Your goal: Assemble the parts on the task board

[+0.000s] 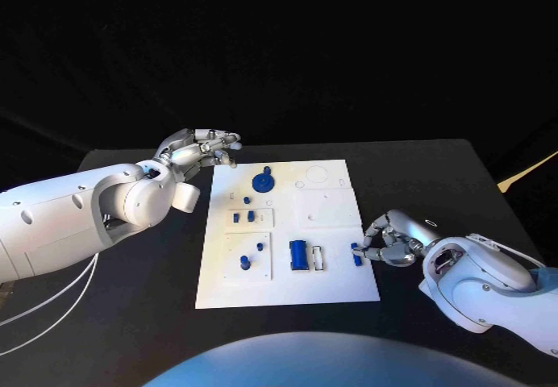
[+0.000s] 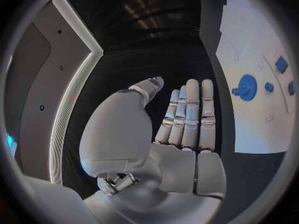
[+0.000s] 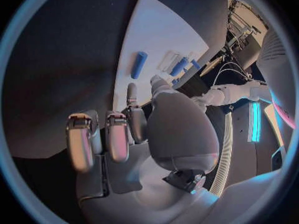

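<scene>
Head view, left hand (image 1: 200, 148) fingers straight, empty, right hand (image 1: 389, 242) fingers reaching for blue part (image 1: 356, 249).

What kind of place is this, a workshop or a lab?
Likely a robotics lab test bench: a black table against a dark backdrop, a white task board with small blue parts such as a gear, and the left hand and right hand.

Right hand (image 1: 389, 246) fingers (image 1: 370, 251) by small blue part (image 1: 355, 247); no grasp yet.
</scene>
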`<state>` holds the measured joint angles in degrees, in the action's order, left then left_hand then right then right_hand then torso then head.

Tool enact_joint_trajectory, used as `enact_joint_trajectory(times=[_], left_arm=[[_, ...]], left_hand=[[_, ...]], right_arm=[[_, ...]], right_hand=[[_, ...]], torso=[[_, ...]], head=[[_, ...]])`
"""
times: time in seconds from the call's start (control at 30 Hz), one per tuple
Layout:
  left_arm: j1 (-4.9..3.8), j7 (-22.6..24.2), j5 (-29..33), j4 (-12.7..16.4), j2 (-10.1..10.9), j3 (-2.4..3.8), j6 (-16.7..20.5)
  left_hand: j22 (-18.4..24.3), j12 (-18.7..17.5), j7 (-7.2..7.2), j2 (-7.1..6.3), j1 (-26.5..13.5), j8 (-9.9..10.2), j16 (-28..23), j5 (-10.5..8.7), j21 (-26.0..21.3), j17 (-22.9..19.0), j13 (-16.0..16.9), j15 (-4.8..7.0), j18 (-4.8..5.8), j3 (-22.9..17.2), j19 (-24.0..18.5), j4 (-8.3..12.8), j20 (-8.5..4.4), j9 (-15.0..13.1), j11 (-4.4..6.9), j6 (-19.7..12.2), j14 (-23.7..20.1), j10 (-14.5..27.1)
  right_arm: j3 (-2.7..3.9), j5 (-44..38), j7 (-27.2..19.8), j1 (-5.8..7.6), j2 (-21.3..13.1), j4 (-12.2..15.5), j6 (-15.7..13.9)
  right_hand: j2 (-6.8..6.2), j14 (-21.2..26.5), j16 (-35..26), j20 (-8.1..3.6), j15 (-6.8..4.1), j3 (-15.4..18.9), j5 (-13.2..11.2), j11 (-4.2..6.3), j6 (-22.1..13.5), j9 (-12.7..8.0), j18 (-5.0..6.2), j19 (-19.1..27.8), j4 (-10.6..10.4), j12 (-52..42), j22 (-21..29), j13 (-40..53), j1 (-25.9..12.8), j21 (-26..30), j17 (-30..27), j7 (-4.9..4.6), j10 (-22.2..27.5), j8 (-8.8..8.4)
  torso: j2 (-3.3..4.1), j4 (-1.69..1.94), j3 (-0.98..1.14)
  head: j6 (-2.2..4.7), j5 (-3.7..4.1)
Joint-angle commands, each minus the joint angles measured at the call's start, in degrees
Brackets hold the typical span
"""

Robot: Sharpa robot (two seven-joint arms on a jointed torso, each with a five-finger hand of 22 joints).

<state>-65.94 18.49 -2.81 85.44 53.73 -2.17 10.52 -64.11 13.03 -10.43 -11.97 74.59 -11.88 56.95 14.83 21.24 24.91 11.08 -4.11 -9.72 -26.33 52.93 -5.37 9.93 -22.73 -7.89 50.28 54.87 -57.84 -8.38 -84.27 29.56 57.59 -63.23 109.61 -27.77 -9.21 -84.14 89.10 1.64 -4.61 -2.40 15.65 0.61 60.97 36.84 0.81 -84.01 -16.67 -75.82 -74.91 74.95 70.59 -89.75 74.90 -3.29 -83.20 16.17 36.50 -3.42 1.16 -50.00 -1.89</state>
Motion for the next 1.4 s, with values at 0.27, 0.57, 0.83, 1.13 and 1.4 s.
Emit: enact_joint_trajectory(times=[0.27, 0.57, 0.83, 1.13, 1.4], left_arm=[[0.03, 0.57, -0.22, 0.25, 0.06, 0.05, -1.01], [0.03, 0.55, -0.23, 0.25, 0.13, 0.05, -1.01], [0.03, 0.52, -0.23, 0.25, 0.21, 0.05, -0.98], [0.03, 0.49, -0.23, 0.25, 0.27, 0.05, -0.94], [0.03, 0.4, -0.24, 0.2, 0.26, 0.05, -0.93]], left_hand=[[0.07, 0.21, -0.09, 0.34, -0.14, -0.24, -0.33, -0.3, -0.24, -0.08, -0.05, -0.07, -0.55, 0.33, 0.1, 0.14, 0.35, 0.09, 0.08, -0.43, -0.51, 0.5], [0.07, 0.21, -0.09, 0.34, -0.14, -0.24, -0.33, -0.3, -0.24, -0.08, -0.05, -0.07, -0.55, 0.33, 0.1, 0.14, 0.35, 0.09, 0.08, -0.43, -0.51, 0.5], [0.1, 0.23, -0.1, 0.36, -0.15, -0.25, -0.32, -0.31, -0.26, -0.08, -0.06, -0.08, -0.55, 0.34, 0.08, 0.13, 0.36, 0.11, 0.07, -0.47, -0.54, 0.54], [0.1, 0.23, -0.1, 0.36, -0.15, -0.25, -0.32, -0.31, -0.26, -0.08, -0.06, -0.08, -0.55, 0.34, 0.08, 0.13, 0.36, 0.11, 0.07, -0.47, -0.54, 0.54], [0.13, 0.28, -0.13, 0.42, -0.14, -0.28, -0.29, -0.3, -0.28, -0.09, -0.07, -0.09, -0.56, 0.35, 0.06, 0.13, 0.37, 0.12, 0.06, -0.48, -0.58, 0.59]], right_arm=[[-0.03, -3.35, 1.87, -1.78, 2.48, -2.01, 1.75], [-0.05, -3.68, 2.49, -2.34, 3.71, -3.31, 4.24], [-0.07, -4.94, 3.35, -2.82, 4.25, -3.87, 5.42], [-0.07, -5.72, 3.87, -2.96, 4.63, -3.28, 3.18], [-0.02, -4.12, 3.43, -2.6, 4.29, -1.08, -0.79]], right_hand=[[0.17, -5.33, -0.04, 0.55, 0.45, -0.55, 0.08, 0.14, -0.16, -0.03, -0.81, -5.99, 0.14, 0.16, -15.09, 4.84, 1.11, -0.25, 12.81, -0.07, 0.32, -0.35], [0.25, -5.35, -0.01, 0.57, 0.38, -1.7, 0.04, 0.25, 0.22, -0.26, -0.81, -5.99, 0.29, 0.04, -15.09, 4.98, 3.84, -0.25, 12.92, 0.06, 0.23, -0.62], [0.01, -5.34, -0.04, 0.51, 0.31, -2.81, 0.07, 0.33, 0.42, -0.51, -0.81, -5.99, 0.47, 0.12, -15.09, 4.96, 6.2, -0.25, 12.87, 0.13, 0.27, -0.95], [-4.95, -5.41, 0.04, 0.1, -0.08, -26.12, -6.84, 0.79, 2.59, -1.24, -0.81, -5.99, 1.61, -0.37, -15.09, 5.56, 10.63, -0.25, 13.15, 0.55, -0.08, -1.77], [-5.66, -5.54, 0.27, -0.12, -0.27, -36.33, -0.76, 1.01, 1.48, 1.92, -0.81, -5.99, 7.08, -1.53, -15.09, 6.46, 2.58, -0.25, 13.7, 0.79, -1.04, 0.31]], torso=[[0.08, 0.15, 0.06], [0.07, 0.11, 0.04], [0.04, 0.06, 0.04], [0.05, 0.07, 0.01], [0.03, 0.04, -0.02]], head=[[0.0, -0.21], [0.0, -0.34], [0.0, -0.47], [0.0, -0.55], [0.0, -0.64]])
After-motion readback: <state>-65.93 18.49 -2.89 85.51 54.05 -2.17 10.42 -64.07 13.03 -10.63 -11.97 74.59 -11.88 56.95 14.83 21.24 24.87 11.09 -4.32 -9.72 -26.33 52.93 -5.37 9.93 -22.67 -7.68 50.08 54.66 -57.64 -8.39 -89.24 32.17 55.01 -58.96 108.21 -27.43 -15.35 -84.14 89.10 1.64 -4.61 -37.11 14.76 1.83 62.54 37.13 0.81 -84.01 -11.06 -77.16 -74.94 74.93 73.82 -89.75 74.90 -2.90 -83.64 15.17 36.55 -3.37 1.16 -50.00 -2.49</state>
